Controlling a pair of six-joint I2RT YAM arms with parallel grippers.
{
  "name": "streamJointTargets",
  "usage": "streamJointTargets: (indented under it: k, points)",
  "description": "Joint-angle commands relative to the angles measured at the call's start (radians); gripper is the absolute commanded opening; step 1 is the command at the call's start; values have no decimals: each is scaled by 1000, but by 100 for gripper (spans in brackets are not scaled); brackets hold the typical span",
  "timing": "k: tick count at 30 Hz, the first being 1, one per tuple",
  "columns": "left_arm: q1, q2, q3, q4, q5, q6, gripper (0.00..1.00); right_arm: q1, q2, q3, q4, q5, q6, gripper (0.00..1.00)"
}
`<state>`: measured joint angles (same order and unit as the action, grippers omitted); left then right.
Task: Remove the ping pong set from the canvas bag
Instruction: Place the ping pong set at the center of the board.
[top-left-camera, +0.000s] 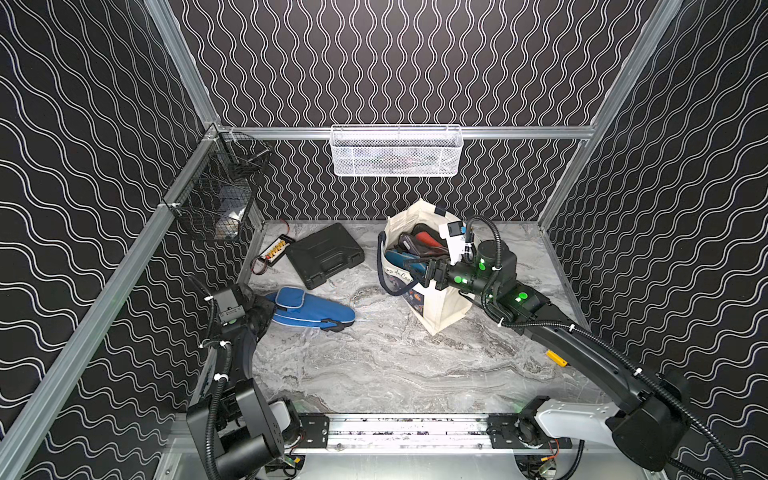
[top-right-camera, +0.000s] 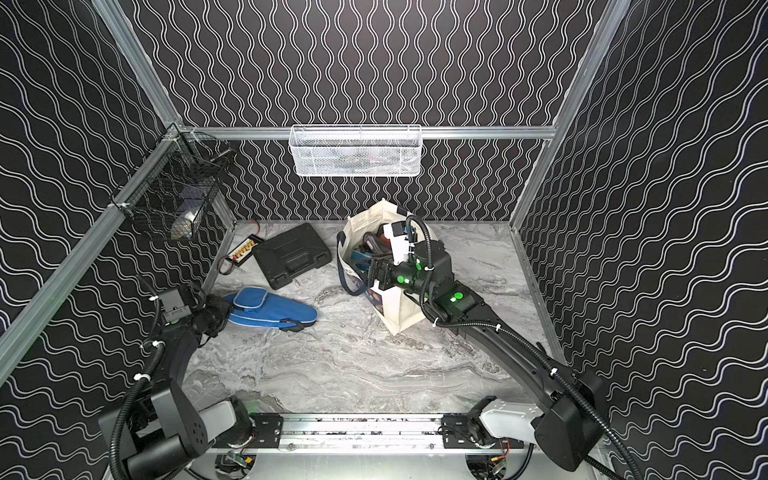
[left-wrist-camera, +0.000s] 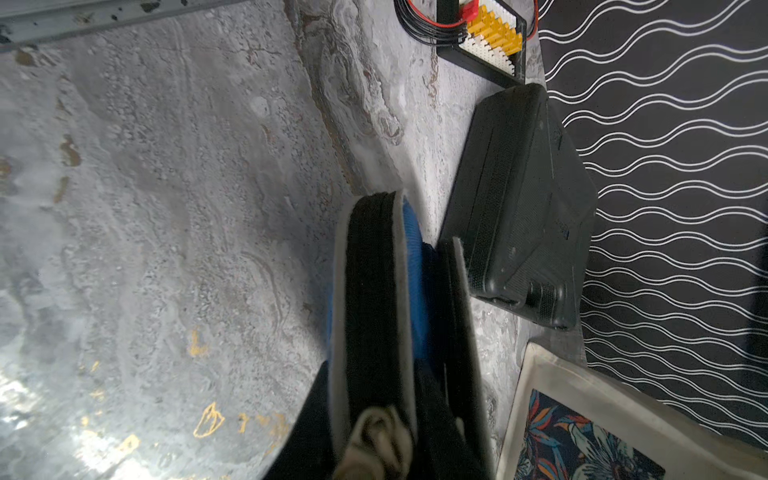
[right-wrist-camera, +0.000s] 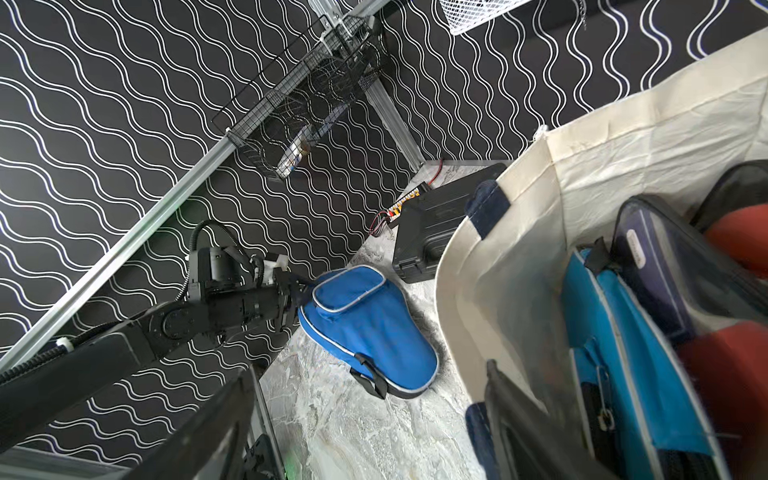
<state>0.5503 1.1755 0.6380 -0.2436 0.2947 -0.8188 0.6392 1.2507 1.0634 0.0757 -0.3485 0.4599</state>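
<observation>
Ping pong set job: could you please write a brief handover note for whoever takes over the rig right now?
Left gripper: shut on one end of the blue ping pong set, which lies on the table, outside the canvas bag.
Right gripper: open, at the bag's rim.
Done: the set is out of the bag.
To do: probably just release the set and withdraw both arms.

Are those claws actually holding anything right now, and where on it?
The left gripper pinches the blue paddle-shaped fabric case by its wide rounded end. The right gripper is open at the mouth of the cream canvas bag, holding nothing.
</observation>
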Motion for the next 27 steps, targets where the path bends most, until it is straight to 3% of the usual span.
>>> streamJointTargets:
  k: [1, 6, 11, 20, 25, 27]
  points:
    - [2, 12, -16, -105, -184, -2, 16, 1, -14, -13, 65, 17, -6, 87]
    - [2, -11, -24, -100, -222, -34, 36, 1, -14, -40, 85, 30, -13, 87]
    - [2, 10, 12, -149, -275, -36, 63, 1, -14, -49, 78, 25, -18, 87]
    - [2, 96, 53, -155, -319, -11, 85, 1, -1, -24, 26, 63, -36, 87]
    - [-9, 71, 102, -156, -353, 20, 89, 2, -4, 11, -23, 128, -46, 87]
    - [-62, 58, 159, -176, -396, 57, 90, 1, -4, 42, -64, 163, -52, 87]
